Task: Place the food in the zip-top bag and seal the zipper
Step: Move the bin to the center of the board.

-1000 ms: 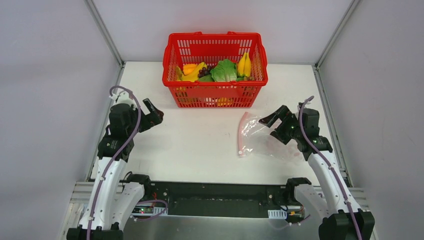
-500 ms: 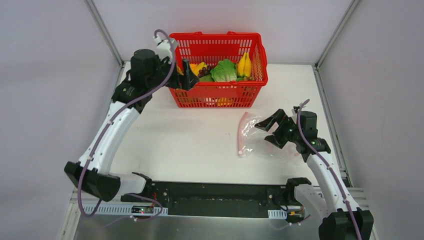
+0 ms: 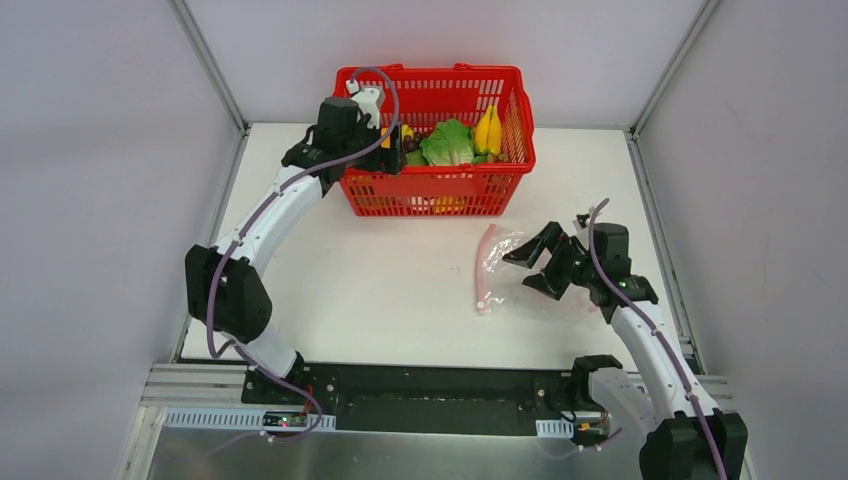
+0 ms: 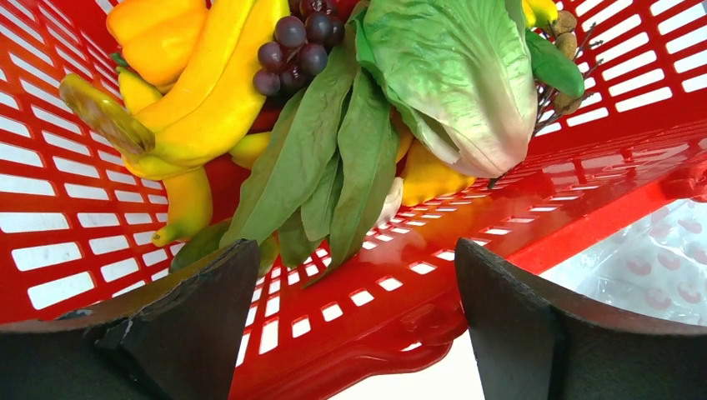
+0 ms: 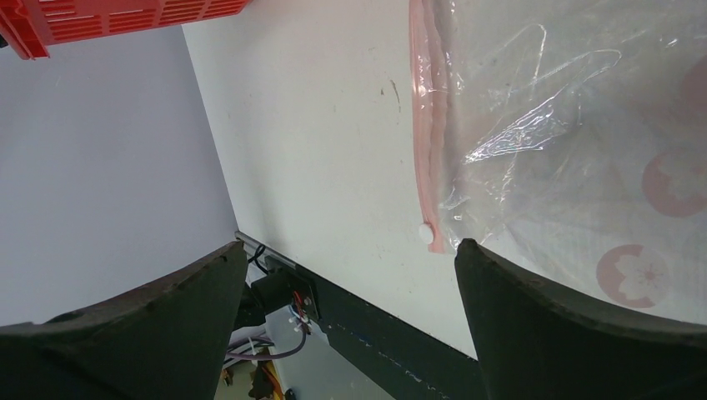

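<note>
The white worktop (image 3: pixel 400 290) holds a red mesh basket (image 3: pixel 430 192) at the back; all the food sits inside the basket. The clear zip-top bag (image 5: pixel 567 125) lies flat on the worktop, near the basket's front right but apart from it; it has faint pink flower spots. The left end effector (image 4: pixel 354 287) hangs over the left part of the basket, its fingers wide apart, holding nothing; the right end effector (image 3: pixel 520 272) hovers well above the bag, its fingers also wide apart. A green lettuce (image 4: pixel 454 75) lies mid-basket; yellow bananas (image 4: pixel 213 92) lie beside it; purple grapes (image 4: pixel 292 46) rest between them. The pink zipper (image 5: pixel 423 125) runs along the bag's left edge.
</note>
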